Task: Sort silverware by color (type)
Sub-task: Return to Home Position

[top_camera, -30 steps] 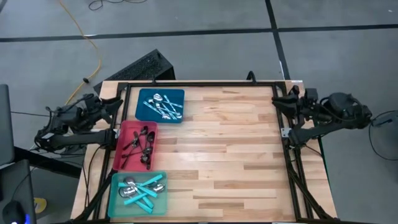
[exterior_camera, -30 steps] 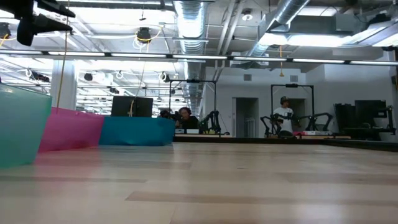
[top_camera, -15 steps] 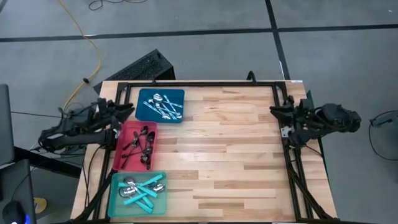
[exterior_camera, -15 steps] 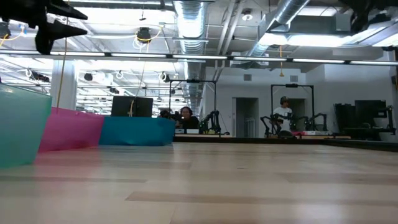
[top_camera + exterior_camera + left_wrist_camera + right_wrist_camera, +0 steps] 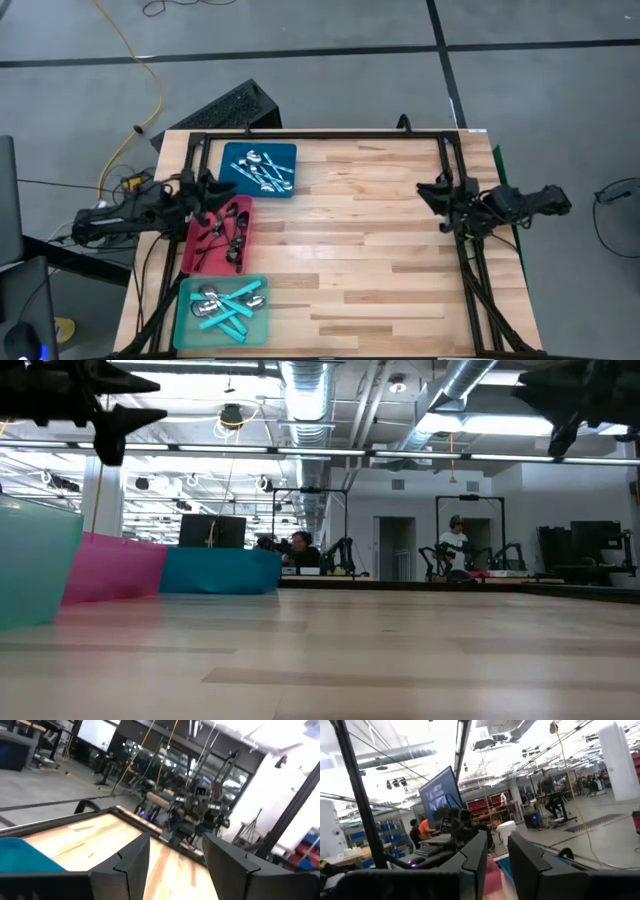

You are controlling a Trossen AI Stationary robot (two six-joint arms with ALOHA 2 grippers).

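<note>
Shiny silver spoons (image 5: 264, 171) lie in the blue tray (image 5: 230, 182) at the far left. Black spoons (image 5: 226, 234) lie in the red tray (image 5: 190, 262). Turquoise-handled spoons (image 5: 230, 304) lie in the teal tray (image 5: 184, 334) near the front left. My left gripper (image 5: 216, 189) hangs open and empty above the red tray's far end; its spread fingers show in the left wrist view (image 5: 172, 865). My right gripper (image 5: 425, 190) is raised over the table's right side, empty, its fingers a narrow gap apart (image 5: 497, 857).
The three trays stand in a column along the table's left edge; in the low view they show as the teal wall (image 5: 35, 565), red wall (image 5: 115, 570) and blue wall (image 5: 220, 570). Bare wood (image 5: 360, 250) fills the middle and right. A black frame (image 5: 465, 270) borders the table.
My left gripper has moved from beyond the table's left edge toward the right, over the red tray's far end. My right gripper has come down at the table's right edge. The spoons and trays have stayed in place.
</note>
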